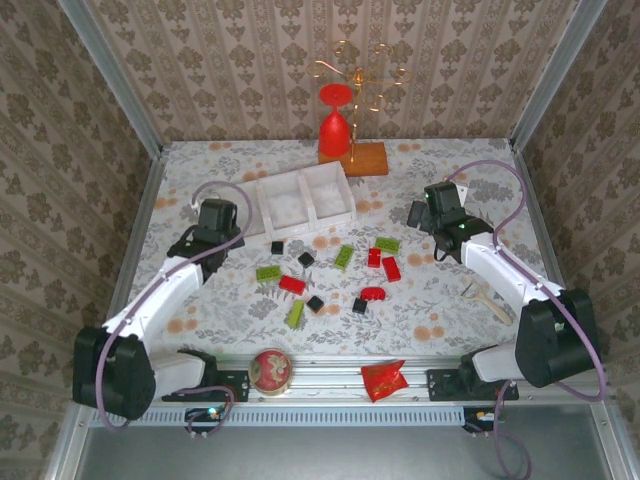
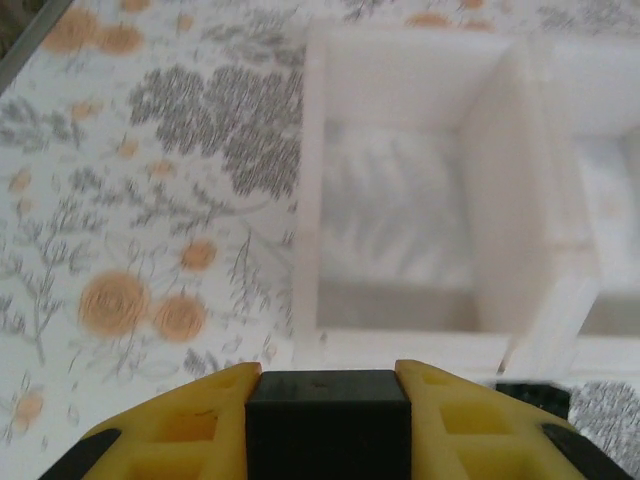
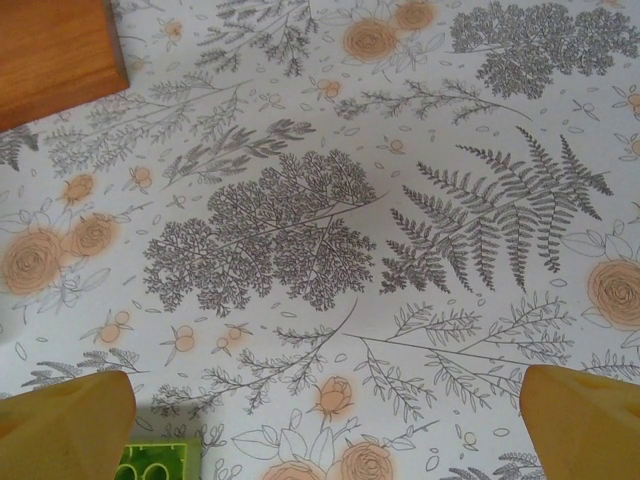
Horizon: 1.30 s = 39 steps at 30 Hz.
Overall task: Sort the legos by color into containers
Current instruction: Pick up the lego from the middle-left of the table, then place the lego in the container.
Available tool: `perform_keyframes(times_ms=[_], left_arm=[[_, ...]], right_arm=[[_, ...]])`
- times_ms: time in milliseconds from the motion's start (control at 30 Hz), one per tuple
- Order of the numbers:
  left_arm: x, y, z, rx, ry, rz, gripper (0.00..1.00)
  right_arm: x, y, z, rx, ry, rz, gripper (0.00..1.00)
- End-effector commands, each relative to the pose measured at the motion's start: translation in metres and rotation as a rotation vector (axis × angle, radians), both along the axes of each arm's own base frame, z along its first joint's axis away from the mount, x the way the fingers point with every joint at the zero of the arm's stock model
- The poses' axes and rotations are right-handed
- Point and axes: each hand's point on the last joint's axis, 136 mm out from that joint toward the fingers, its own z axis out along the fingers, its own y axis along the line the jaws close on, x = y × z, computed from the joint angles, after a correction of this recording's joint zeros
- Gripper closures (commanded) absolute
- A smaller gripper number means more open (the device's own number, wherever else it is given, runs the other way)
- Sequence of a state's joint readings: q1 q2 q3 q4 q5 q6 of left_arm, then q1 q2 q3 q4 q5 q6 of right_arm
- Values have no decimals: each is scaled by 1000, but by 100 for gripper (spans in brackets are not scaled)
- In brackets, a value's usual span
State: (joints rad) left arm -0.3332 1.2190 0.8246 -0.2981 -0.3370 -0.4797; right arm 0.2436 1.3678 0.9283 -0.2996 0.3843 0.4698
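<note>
Barely begun: the left fingers (image 2: 190, 425) are closed on a black brick (image 2: 327, 425), held just short of the white tray (image 2: 505, 190), whose compartments show no brick inside. The right fingers (image 3: 70, 425) stand wide apart and empty above the counter (image 3: 300, 150), near a green brick (image 3: 158, 462). Red, green and black bricks (image 1: 291, 284) lie loose on the counter, so nearly all the sorting is judged left.

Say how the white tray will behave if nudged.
The tray looks like thin, empty plastic, so probably light and apt to slide on the flat cloth. Its low, wide shape should resist tipping; the walls look stiff.
</note>
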Motion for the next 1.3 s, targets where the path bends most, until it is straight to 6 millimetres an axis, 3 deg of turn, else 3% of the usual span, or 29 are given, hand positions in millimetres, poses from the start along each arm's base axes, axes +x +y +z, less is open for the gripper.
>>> perform_keyframes(times_ms=[0, 233, 433, 600, 1100, 1267], left_arm=[[25, -13, 10, 42, -28, -76, 92], [64, -29, -4, 61, 18, -138, 93], [81, -34, -20, 62, 56, -154, 93], [86, -28, -36, 79, 102, -148, 93], [92, -24, -57, 77, 139, -140, 90], [92, -24, -62, 84, 149, -137, 84]], right_arm=[[1, 1, 17, 4, -25, -16, 0], [-6, 1, 18, 9, -3, -27, 0], [-11, 0, 17, 14, 14, -36, 0], [-14, 0, 15, 13, 32, -40, 0], [-12, 3, 10, 17, 50, -39, 0], [-11, 3, 9, 19, 50, -38, 0]])
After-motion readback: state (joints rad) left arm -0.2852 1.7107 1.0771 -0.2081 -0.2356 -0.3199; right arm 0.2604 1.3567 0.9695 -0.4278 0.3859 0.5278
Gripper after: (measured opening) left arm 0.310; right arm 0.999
